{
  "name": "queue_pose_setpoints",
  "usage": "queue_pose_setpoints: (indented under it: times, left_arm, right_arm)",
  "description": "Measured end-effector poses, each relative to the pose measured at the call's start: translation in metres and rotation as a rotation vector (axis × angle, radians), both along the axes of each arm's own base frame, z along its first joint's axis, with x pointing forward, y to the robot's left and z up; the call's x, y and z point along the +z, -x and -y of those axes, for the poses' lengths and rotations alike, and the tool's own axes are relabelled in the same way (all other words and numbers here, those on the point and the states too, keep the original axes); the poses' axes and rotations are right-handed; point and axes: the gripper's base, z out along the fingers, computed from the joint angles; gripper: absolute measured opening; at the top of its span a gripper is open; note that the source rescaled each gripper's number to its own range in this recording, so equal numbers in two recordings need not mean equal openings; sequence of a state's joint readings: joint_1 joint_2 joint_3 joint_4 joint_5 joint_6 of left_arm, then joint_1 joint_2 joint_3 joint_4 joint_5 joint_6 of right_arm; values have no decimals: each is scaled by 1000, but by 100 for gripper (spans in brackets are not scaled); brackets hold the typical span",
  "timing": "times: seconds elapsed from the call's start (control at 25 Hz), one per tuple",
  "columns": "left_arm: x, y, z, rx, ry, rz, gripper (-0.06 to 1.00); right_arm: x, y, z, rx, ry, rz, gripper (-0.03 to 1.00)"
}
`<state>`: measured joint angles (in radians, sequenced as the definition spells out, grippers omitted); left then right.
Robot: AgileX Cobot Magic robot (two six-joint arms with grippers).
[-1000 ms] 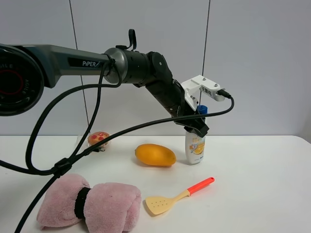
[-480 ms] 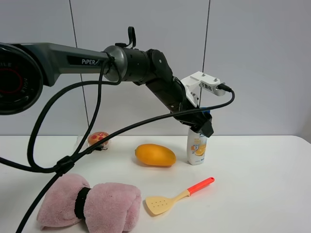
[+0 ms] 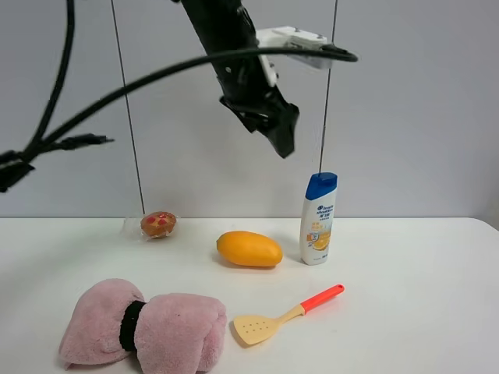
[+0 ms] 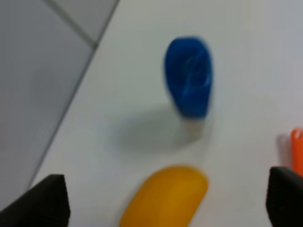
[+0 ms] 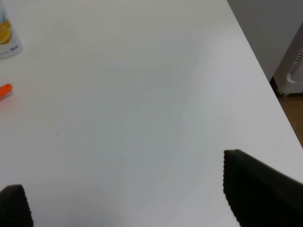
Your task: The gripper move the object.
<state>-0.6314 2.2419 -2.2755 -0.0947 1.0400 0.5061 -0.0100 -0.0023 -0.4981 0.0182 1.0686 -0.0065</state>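
The white shampoo bottle (image 3: 319,219) with a blue cap stands upright on the white table (image 3: 405,296), just right of the mango (image 3: 249,248). My left gripper (image 3: 282,137) hangs high above the table, up and left of the bottle, apart from it. In the left wrist view the gripper (image 4: 165,202) is open and empty, with the blue cap (image 4: 188,75) and the mango (image 4: 165,196) far below. My right gripper (image 5: 137,198) is open and empty over bare table; the bottle's base (image 5: 6,33) shows at that view's edge.
A yellow spatula with an orange handle (image 3: 287,312) lies in front of the bottle. A pink rolled towel (image 3: 144,327) lies at the front left. A small wrapped red-brown snack (image 3: 158,224) sits at the back left. The table's right edge (image 5: 258,61) is near the right gripper.
My left gripper has let go of the bottle's top and risen well above it, up and to the left. The bottle stays upright, slightly right of where it was a second ago.
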Motion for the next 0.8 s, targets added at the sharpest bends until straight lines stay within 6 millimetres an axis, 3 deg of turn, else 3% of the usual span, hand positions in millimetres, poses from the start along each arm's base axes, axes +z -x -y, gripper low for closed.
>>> queue_pose_setpoints:
  times: [0.24, 0.36, 0.52, 0.68, 0.8]
  left_arm:
    - [45, 7, -72, 238, -102, -36, 72]
    - [70, 22, -119, 329, -101, -32, 72]
    - [103, 61, -192, 468, -93, -15, 72]
    - [132, 128, -258, 658, -26, 34, 72]
    - [132, 181, -293, 810, 24, 55, 72]
  right_arm:
    - [0, 0, 0, 0, 0, 0, 100]
    - [0, 0, 0, 0, 0, 0, 100]
    - [0, 0, 0, 0, 0, 0, 100]
    - [0, 0, 0, 0, 0, 0, 100]
    - [0, 0, 0, 0, 0, 0, 100]
